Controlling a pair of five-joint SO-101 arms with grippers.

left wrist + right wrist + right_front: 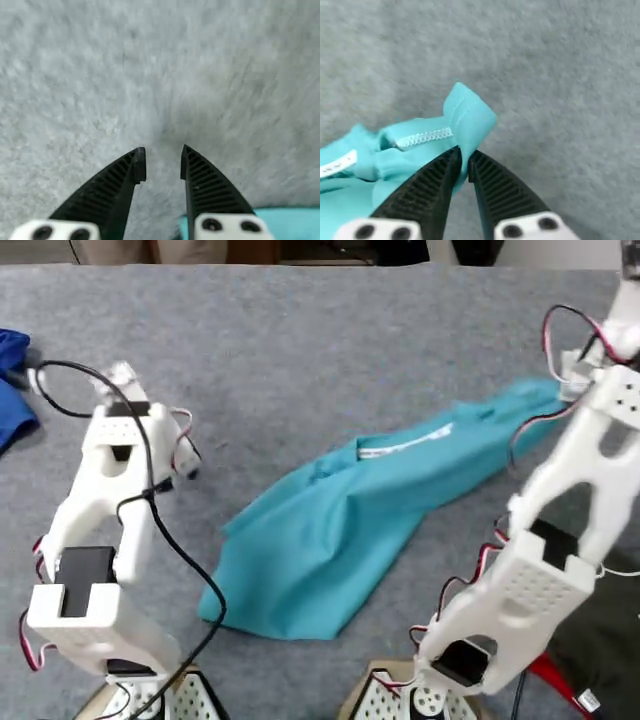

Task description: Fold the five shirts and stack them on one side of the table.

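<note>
Grey felt-covered table [300, 360], red strip [555, 682] at near right corner

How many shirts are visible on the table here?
2 certain: a teal shirt mid-table, held by the right gripper, and a blue garment at the far left edge. Dark cloth at the near right corner may be a third.

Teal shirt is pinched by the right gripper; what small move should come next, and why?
Probably shift the left gripper onto the teal shirt and pinch its free end. The right gripper is shut on a hemmed edge, the shirt lies bunched in a diagonal heap, and the left gripper hangs open over bare table beside the fabric. Two holds could spread it flat.
</note>
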